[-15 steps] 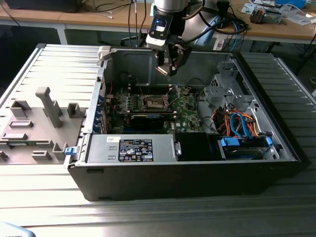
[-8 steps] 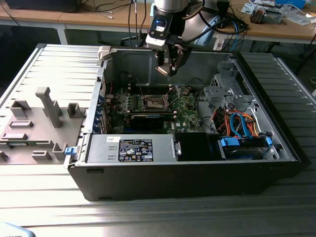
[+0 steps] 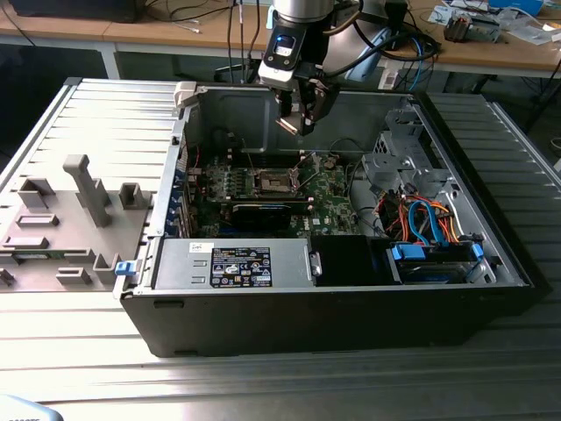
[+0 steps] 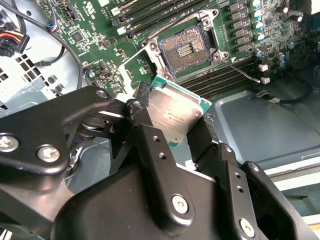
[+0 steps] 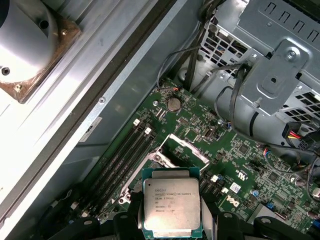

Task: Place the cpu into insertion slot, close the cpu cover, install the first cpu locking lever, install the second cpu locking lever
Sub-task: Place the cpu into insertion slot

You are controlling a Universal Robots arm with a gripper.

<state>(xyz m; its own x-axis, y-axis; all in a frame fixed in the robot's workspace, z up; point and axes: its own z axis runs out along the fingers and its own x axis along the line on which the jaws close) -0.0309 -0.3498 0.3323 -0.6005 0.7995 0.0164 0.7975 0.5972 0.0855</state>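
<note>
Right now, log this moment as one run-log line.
gripper: shut on cpu | cpu: held in the air, not seated | insertion slot: exposed, empty

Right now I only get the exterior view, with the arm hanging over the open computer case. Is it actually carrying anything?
Observer: Yes. In both wrist views the tool clamps the cpu by two opposite edges, with its metal top showing.
Operator: And the place it goes, is that ready?
Observer: In the second wrist view the insertion slot lies bare. Its contact grid shows and nothing is seated in it.
Operator: So the chip isn't down yet?
Observer: No. The cpu is held apart from the slot, clear of the motherboard.
</note>
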